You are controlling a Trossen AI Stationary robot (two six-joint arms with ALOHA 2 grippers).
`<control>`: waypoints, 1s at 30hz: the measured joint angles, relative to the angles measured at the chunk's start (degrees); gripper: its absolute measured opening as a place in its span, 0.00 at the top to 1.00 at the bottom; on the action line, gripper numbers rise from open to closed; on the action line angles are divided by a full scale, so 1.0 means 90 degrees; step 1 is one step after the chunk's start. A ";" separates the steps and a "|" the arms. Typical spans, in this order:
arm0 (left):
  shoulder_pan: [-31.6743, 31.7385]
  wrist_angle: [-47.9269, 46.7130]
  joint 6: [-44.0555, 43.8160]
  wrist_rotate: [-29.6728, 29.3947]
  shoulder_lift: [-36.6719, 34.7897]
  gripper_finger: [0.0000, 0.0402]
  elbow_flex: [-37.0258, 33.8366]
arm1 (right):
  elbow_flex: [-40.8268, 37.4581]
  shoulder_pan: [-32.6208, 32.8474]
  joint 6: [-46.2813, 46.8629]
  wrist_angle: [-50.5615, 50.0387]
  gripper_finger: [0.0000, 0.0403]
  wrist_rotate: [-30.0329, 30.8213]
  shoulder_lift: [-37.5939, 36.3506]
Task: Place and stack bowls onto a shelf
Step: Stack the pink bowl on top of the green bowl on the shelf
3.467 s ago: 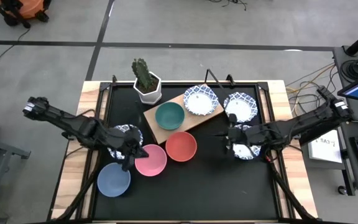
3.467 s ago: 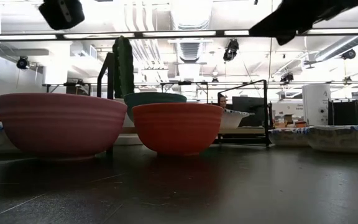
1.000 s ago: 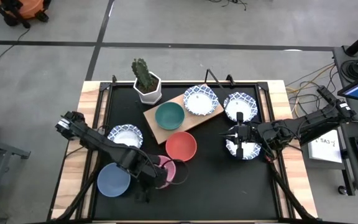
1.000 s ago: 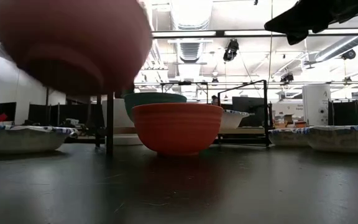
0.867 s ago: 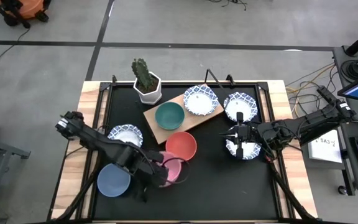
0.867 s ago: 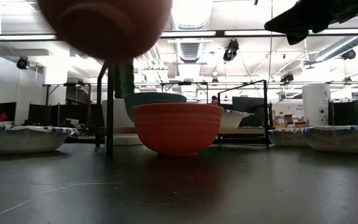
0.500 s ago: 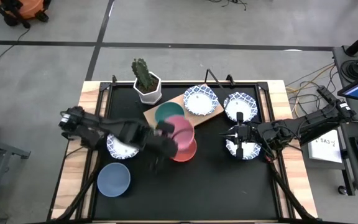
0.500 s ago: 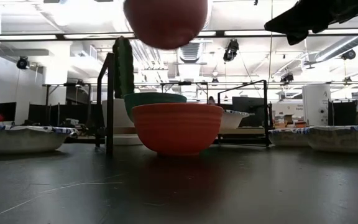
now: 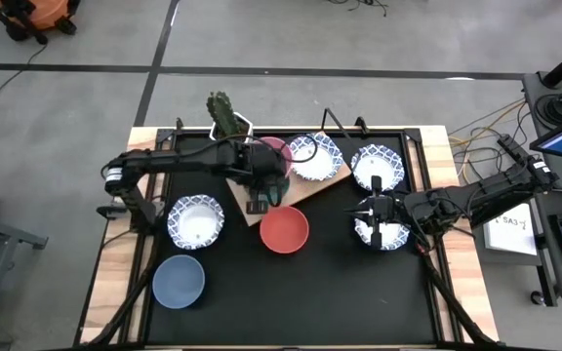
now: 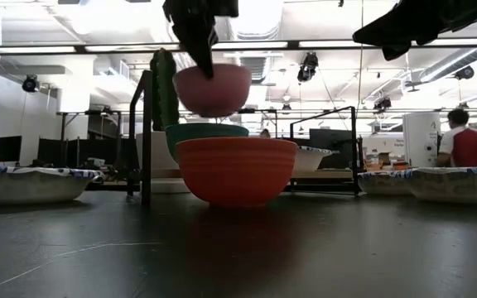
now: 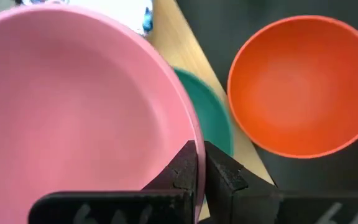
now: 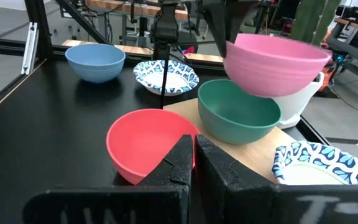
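Currently the pink bowl (image 12: 272, 62) is held in the air by the left gripper (image 11: 199, 163), whose fingers are pinched narrowly on its rim. It hangs just above the green bowl (image 12: 238, 112), which stands on the shelf (image 9: 305, 188) near its left end. 1 patterned bowl (image 9: 315, 156) sits at the right end of the shelf.

Several risks can be judged. Only 1 point of the rim is gripped, so the pink bowl could tilt or slip out if it is lowered quickly. If it is released off centre, it may land on the green rim and slide off toward the red bowl (image 9: 284, 229), which stands on the table just beside the shelf's front edge. The cactus pot (image 9: 228, 122) at the table's back edge is near and could be touched by the arm.

From the high view, the green bowl is almost covered by the gripper and the pink bowl. The gap between the 2 bowls is shown only by the low view and the right wrist view. The right gripper (image 12: 190, 155), with fingers nearly closed on nothing, waits over a patterned bowl by the table's right edge.
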 joint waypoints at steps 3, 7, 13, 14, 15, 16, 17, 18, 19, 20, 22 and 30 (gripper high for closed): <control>0.0025 0.0010 -0.0129 0.0162 0.0000 1.00 -0.0122 | 0.0000 0.0000 -0.0047 0.0002 0.98 0.0000 0.0000; 0.0014 0.0102 -0.0340 0.0235 0.0037 1.00 -0.0260 | 0.0000 0.0000 -0.0073 0.0002 0.98 0.0002 0.0000; 0.0026 0.0251 -0.0469 0.0227 0.0052 1.00 -0.0574 | 0.0000 -0.0002 -0.0069 0.0006 0.98 0.0002 0.0000; 0.0025 0.0263 -0.0472 0.0227 0.0058 1.00 -0.0574 | 0.0000 -0.0002 -0.0068 0.0005 0.98 0.0002 0.0000; 0.0022 0.0301 -0.0495 0.0227 0.0058 1.00 -0.0574 | 0.0000 -0.0002 -0.0070 0.0005 0.98 0.0002 0.0000; 0.0019 0.0322 -0.0512 0.0227 0.0058 1.00 -0.0574 | 0.0000 -0.0002 -0.0070 0.0005 0.98 0.0002 0.0000; 0.0019 0.0340 -0.0542 0.0227 0.0058 1.00 -0.0574 | 0.0000 -0.0002 -0.0070 0.0010 0.98 0.0005 0.0000; 0.0019 0.0373 -0.0592 0.0227 0.0058 1.00 -0.0574 | 0.0000 -0.0002 -0.0070 0.0010 0.98 0.0005 0.0000; 0.0019 0.0415 -0.0667 0.0227 0.0058 1.00 -0.0574 | 0.0000 -0.0002 -0.0070 0.0007 0.98 0.0005 0.0000; 0.0019 0.0436 -0.0736 0.0227 0.0061 1.00 -0.0574 | 0.0000 -0.0002 -0.0070 0.0007 0.98 0.0004 0.0000; 0.0019 0.0435 -0.0854 0.0226 0.0061 1.00 -0.0574 | 0.0000 -0.0002 -0.0070 0.0007 0.98 0.0005 0.0000; -0.0035 0.0502 -0.1182 0.0216 0.0061 1.00 -0.0589 | 0.0000 -0.0002 -0.0073 0.0007 0.98 0.0005 0.0000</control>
